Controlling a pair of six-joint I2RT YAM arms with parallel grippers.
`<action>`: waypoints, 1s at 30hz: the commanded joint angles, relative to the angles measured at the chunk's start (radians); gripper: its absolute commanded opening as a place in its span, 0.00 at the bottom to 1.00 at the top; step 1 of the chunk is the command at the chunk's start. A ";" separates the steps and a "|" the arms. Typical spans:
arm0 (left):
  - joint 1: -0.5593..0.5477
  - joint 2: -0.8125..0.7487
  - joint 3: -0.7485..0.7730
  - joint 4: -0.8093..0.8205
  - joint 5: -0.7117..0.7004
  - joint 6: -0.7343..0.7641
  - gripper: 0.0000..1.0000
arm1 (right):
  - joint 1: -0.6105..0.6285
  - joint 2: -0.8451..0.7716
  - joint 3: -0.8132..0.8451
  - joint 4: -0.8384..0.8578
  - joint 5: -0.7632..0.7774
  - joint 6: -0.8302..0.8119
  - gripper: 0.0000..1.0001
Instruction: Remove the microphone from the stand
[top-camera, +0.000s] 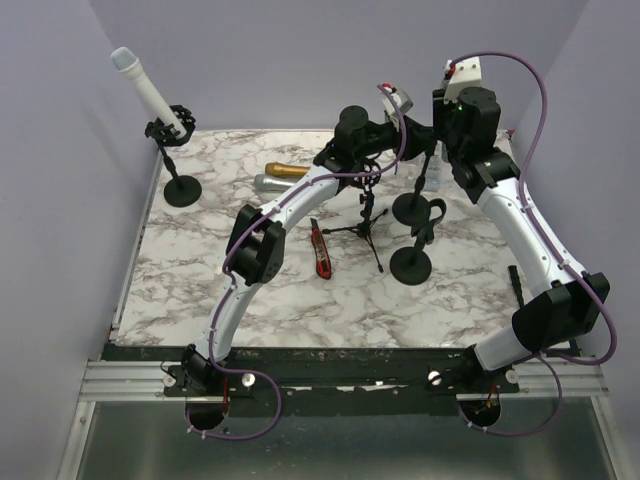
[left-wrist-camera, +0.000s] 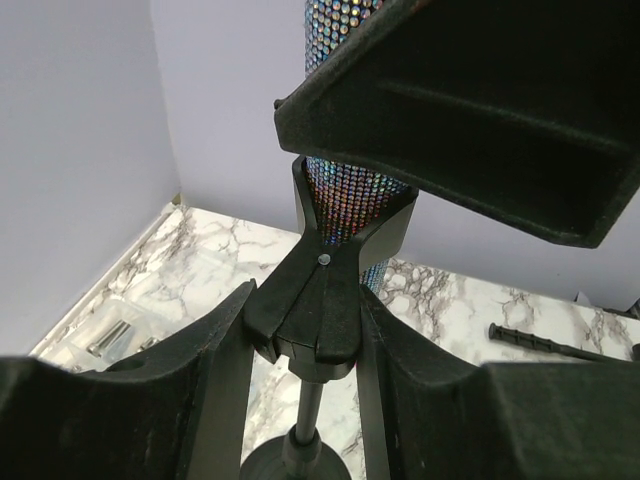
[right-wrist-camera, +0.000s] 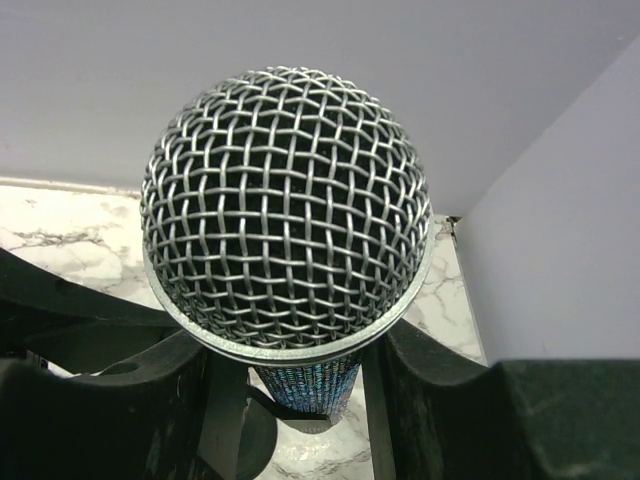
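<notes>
The microphone has a silver mesh head (right-wrist-camera: 285, 210) and a glittery blue body (right-wrist-camera: 305, 385), (left-wrist-camera: 345, 190). It stands in the black clip (left-wrist-camera: 320, 300) of a stand with a round base (top-camera: 412, 208), (left-wrist-camera: 300, 462). In the top view its body (top-camera: 423, 172) is hidden by the grippers. My right gripper (right-wrist-camera: 300, 400), (top-camera: 438, 140) is shut on the body just below the head. My left gripper (left-wrist-camera: 305, 330), (top-camera: 400, 138) is shut on the clip from both sides, below the right gripper.
A white microphone (top-camera: 140, 82) sits on a stand at the back left. A gold microphone (top-camera: 285, 170) and a silver one (top-camera: 272, 183) lie behind my left arm. A small tripod (top-camera: 365, 222), a red knife (top-camera: 321, 252) and another round-base stand (top-camera: 410, 263) are mid-table.
</notes>
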 joint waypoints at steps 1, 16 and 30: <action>0.004 -0.027 -0.027 -0.042 0.050 -0.053 0.00 | -0.001 0.018 0.063 -0.026 -0.024 0.010 0.16; 0.002 -0.084 -0.077 -0.109 0.049 -0.063 0.25 | -0.001 0.016 0.113 -0.036 0.019 0.012 0.01; 0.037 -0.129 -0.154 0.063 0.111 -0.086 0.71 | -0.001 -0.001 0.063 -0.030 0.012 0.014 0.01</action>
